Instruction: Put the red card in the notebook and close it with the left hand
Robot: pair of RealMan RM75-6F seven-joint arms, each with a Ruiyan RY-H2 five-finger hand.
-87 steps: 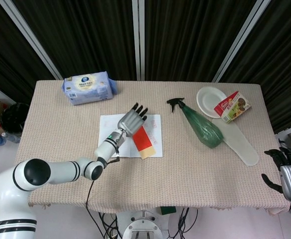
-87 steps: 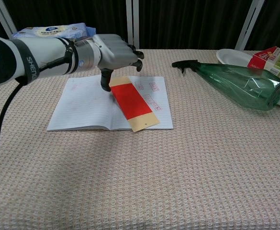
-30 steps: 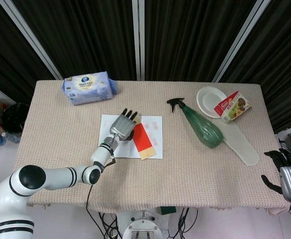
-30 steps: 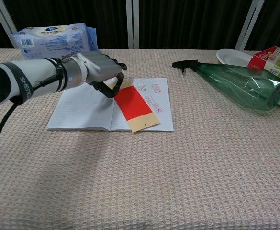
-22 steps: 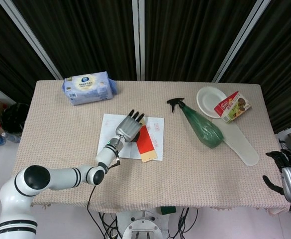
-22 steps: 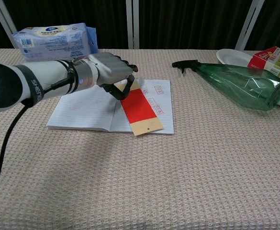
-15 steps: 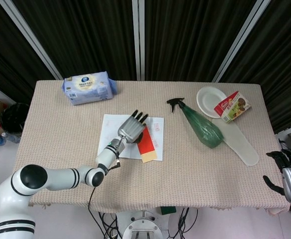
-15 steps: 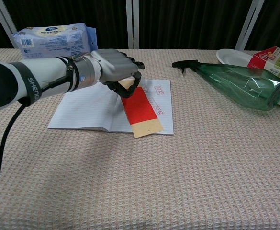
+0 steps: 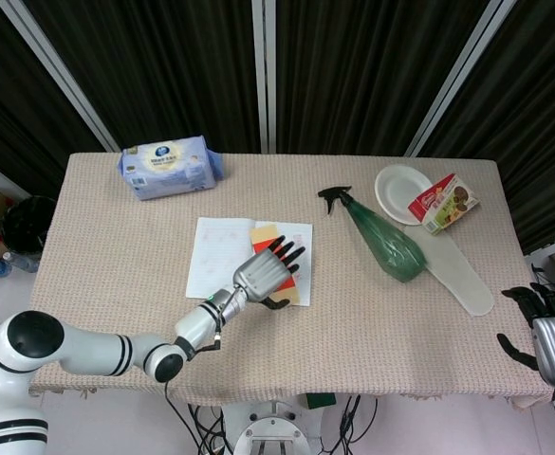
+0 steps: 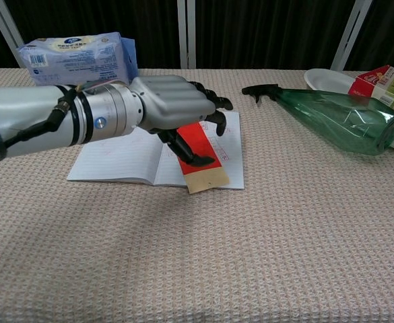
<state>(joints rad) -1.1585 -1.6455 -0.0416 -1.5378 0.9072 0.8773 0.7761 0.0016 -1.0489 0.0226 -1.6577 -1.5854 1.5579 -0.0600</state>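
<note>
**My left hand hovers over the card on the open notebook**

From the head view, my left arm reaches in from the lower left, forearm slanting up toward the table's middle. My left hand (image 9: 266, 272) sits palm down with fingers spread, holding nothing, above the right page of the notebook (image 9: 218, 254). The red card (image 9: 267, 234) lies on that page, mostly hidden under my hand, its pale top end poking out beyond my fingertips. The notebook lies open and flat. My right hand (image 9: 548, 327) hangs off the table's right edge, fingers loosely apart and empty. A wipes pack (image 9: 168, 166) sits at the far left; a green spray bottle (image 9: 381, 237), a plate (image 9: 401, 192) and a snack box (image 9: 444, 202) fill the far right. Bare cloth runs along the near edge.

From the chest view, my left hand (image 10: 176, 108) floats above the card (image 10: 200, 161), fingers extended over it, thumb angled down toward its red face; I cannot tell if it touches. The card's tan lower end overhangs the notebook's (image 10: 122, 158) near edge. The bottle (image 10: 338, 121) lies well to the right, open cloth between.
</note>
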